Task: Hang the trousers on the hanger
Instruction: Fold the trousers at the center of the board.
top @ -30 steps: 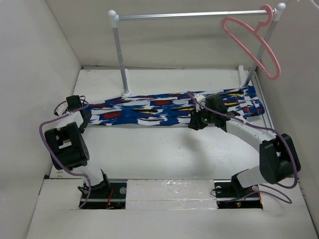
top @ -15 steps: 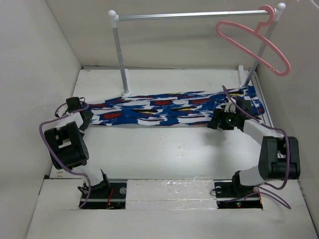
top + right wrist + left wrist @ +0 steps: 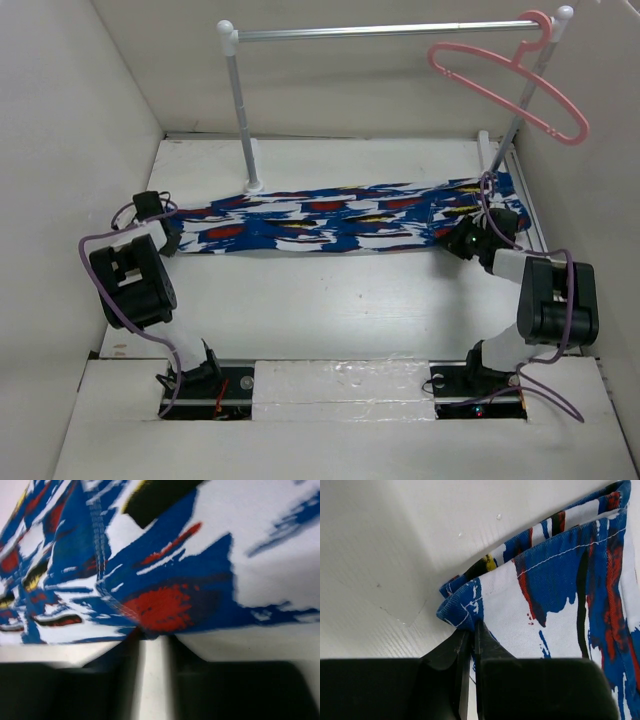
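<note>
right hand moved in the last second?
Yes. The right hand slid rightward along the trousers, from mid-length toward the rail's right post.

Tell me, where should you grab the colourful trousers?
At its short ends. The trousers lie flat in one long strip across the table, so the middle gives little to pinch. At the left end the hem corner curls up a bit; come in low from the outer side and nip that edge, as the left hand seems to.
</note>
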